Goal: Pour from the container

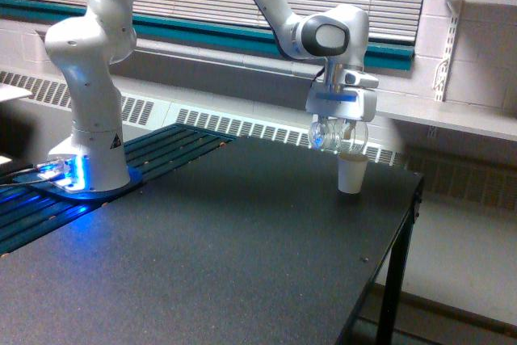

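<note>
Gripper (pixel 339 129) clamped on clear container (pixel 333 136), tipped sideways directly above white paper cup (pixel 350 172). Cup upright on tabletop (pixel 226 256), near far edge.

My gripper (pixel 340 128) is glossy white plastic, clamping the container (pixel 331 136) of clear, shiny plastic or glass. The paper cup (pixel 350 172) looks matt white; the table (pixel 202 256) is matt, finely speckled black.

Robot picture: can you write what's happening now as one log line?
tool: shut on clear cup | clear cup: tipped above paper cup | table: paper cup upright near far edge
</note>
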`<state>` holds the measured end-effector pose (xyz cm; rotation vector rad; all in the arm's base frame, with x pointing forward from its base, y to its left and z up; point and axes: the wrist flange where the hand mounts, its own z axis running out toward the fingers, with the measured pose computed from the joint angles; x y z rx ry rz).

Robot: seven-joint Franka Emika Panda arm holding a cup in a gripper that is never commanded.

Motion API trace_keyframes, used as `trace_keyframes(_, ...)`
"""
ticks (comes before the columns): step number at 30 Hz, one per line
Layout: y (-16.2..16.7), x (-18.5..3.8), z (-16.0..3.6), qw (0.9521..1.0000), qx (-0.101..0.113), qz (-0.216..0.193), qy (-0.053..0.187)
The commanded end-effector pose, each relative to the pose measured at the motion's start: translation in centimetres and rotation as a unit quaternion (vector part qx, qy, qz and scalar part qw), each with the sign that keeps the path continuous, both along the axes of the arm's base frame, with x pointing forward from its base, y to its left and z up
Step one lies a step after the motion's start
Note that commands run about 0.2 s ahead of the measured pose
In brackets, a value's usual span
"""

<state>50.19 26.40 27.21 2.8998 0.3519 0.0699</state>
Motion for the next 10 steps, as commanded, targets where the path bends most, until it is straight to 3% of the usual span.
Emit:
trace_keyframes(1,-1.0,0.0,2.1,0.9996,0.017,-0.003,-0.020)
trace_keyframes(7,-2.3,-0.4,3.3,0.9989,0.038,-0.005,-0.027)
trace_keyframes(10,-2.5,-0.8,3.5,0.9989,0.038,-0.005,-0.027)
